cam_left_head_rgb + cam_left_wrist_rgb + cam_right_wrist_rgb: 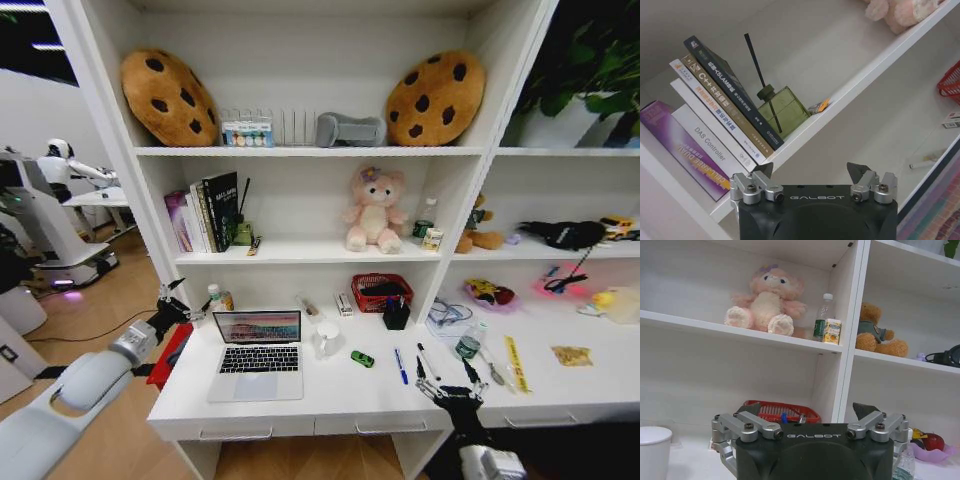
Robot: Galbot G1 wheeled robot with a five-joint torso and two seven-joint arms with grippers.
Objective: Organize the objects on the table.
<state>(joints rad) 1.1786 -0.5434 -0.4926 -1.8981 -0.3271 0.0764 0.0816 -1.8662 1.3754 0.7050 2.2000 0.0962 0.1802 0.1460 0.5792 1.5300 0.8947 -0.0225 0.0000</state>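
Fingers on both grippers are spread wide and hold nothing: the left gripper hovers off the worktop's left end, the right gripper above its front edge. On it lie an open laptop, green toy car and pens. A red basket holds dark items.

Bare table front beside laptop; rear crowded by basket, mug.
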